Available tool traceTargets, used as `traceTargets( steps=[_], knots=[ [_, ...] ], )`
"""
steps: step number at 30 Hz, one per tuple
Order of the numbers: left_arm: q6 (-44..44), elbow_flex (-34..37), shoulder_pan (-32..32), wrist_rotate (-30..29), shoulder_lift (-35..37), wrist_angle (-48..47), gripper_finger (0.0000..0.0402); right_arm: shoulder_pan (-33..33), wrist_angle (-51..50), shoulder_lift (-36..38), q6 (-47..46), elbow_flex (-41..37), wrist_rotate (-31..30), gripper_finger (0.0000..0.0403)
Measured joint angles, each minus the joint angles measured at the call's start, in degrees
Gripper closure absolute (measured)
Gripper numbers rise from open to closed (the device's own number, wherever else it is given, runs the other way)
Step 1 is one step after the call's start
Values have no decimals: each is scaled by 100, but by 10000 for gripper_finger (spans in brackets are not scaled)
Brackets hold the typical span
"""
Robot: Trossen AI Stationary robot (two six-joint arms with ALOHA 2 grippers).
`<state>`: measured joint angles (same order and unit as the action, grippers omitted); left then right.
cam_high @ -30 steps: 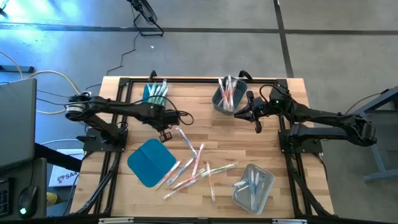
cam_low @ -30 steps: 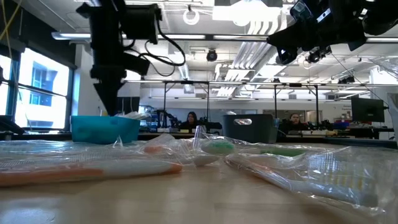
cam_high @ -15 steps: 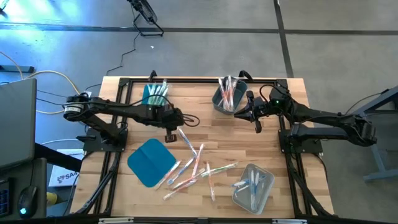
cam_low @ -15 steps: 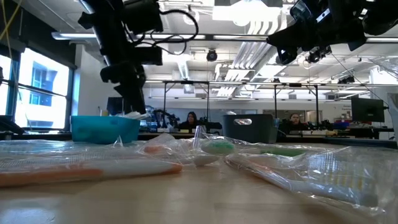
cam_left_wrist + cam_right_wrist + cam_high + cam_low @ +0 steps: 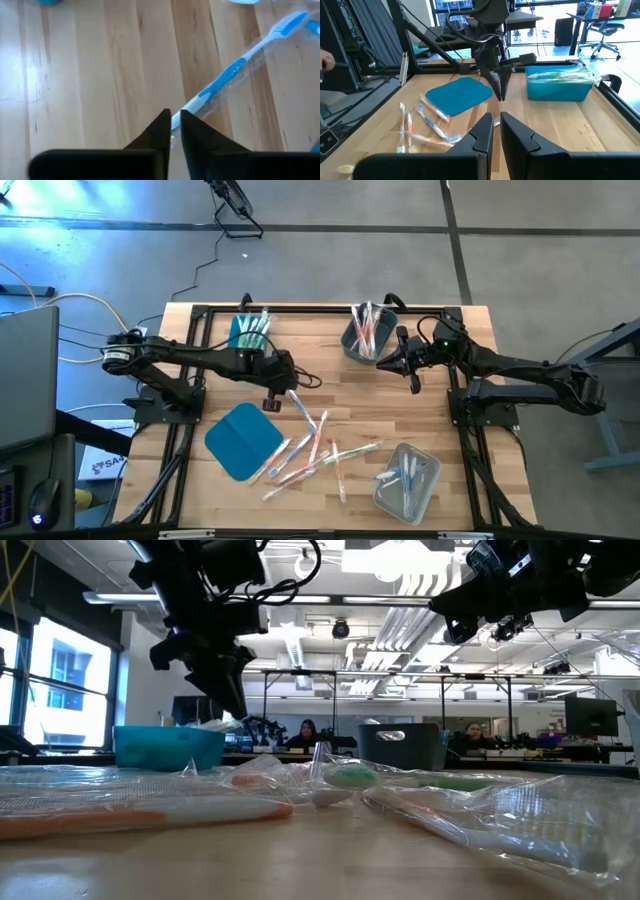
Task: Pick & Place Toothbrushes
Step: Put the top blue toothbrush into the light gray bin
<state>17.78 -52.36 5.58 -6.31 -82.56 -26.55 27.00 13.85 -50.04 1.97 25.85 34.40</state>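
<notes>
So the left gripper (image 5: 272, 398) is hanging above the bare wood near the middle of the table (image 5: 420, 405), right by the end of a blue-handled toothbrush (image 5: 235, 77) still in its clear wrapper. Its fingers sit with just a sliver of a gap between the tips and nothing in them. The right gripper (image 5: 413, 380) is parked up in the air next to the grey bin (image 5: 350, 345) at the back, jaws nearly pinched together, also holding nothing.

Most of the loose toothbrushes (image 5: 315, 445) are scattered across the middle of the table beside the flat teal lid (image 5: 243, 440) (pink-orange, green and blue ones all mixed up). More are stuffed into the teal bin (image 5: 240, 330) at the back left, the grey bin has a bunch standing in it, and a few lie in the clear bin (image 5: 385, 490) at the front right.
</notes>
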Motion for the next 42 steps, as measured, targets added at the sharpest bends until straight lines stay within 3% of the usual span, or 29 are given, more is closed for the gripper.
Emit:
traceTargets(
  steps=[6, 9, 16, 34, 42],
  knots=[
    [-2, 0, 2, 42, 0, -4, 294, 0, 2, 0, 1, 0, 2, 376],
    [-2, 0, 2, 367, 0, 27, 261, 1, 2, 0, 1, 0, 2, 376],
    [74, -2, 0, 559, -4, 159, 211, 0, 2, 0, 1, 0, -1, 376],
    [303, -7, 0, 1136, -1027, 363, 206, 2, -33, -2, 127, 0, -1, 376],
    [503, -9, 0, 1132, -1337, 582, 206, 2, -44, -2, 130, 0, -359, 376]
  ],
)
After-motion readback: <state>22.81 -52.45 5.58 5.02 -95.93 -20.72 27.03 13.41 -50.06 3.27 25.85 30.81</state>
